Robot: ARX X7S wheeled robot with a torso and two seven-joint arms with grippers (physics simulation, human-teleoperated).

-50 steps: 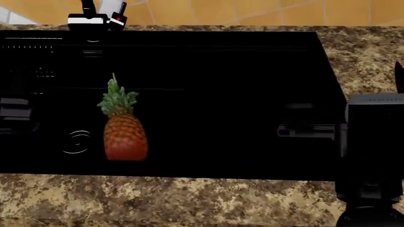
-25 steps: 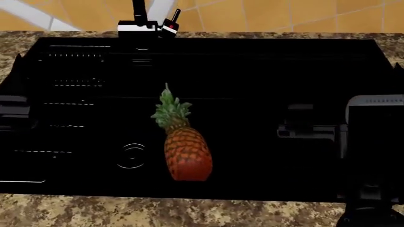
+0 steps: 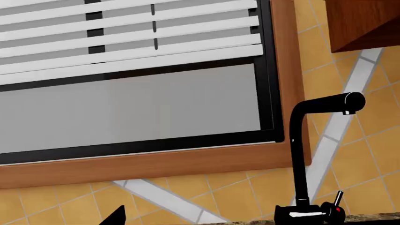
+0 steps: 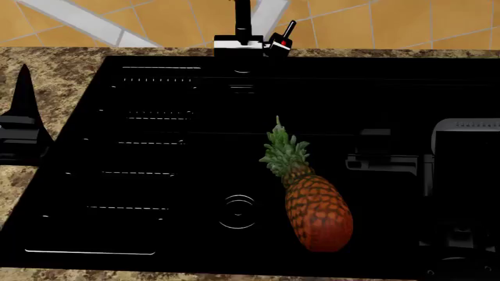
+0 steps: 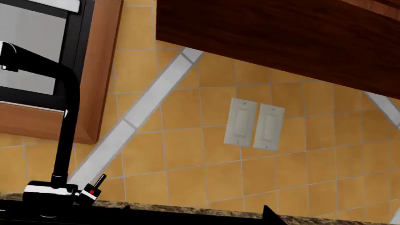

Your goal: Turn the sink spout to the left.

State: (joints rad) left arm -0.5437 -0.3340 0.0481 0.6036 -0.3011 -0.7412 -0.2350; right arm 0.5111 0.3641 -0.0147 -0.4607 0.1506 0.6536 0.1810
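Left wrist view: the thin glossy black sink spout (image 3: pixel 301 154) rises at the lower right of the frame from a blocky black base with a white-lit edge, its outlet bending toward the right edge, in front of a wood-framed window with white slatted blinds (image 3: pixel 131 33). A short slanted lever with a red mark (image 3: pixel 337 206) stands just beside the base. Only a dark sliver at the bottom edge hints at the left gripper; whether its fingers are spread or closed cannot be told.

Head view: the spout's base sits at top centre, behind a black sink basin (image 4: pixel 156 146) holding a brown pineapple with a green crown (image 4: pixel 311 205), which lies right of the drain. A dark fingertip of the left gripper (image 4: pixel 23 117) shows at the left edge over the speckled granite counter (image 4: pixel 62 76); the right arm's bulky black body fills the right edge, its fingers unreadable against the black.

Right wrist view: the spout stands at lower left, well apart from two white wall switches (image 5: pixel 253 124) on orange tile.

Likely hazards: both arms are far from the spout, and a reach could catch the red-marked lever instead, or slip off the slick tube. No brand, label or writing is readable in any view.
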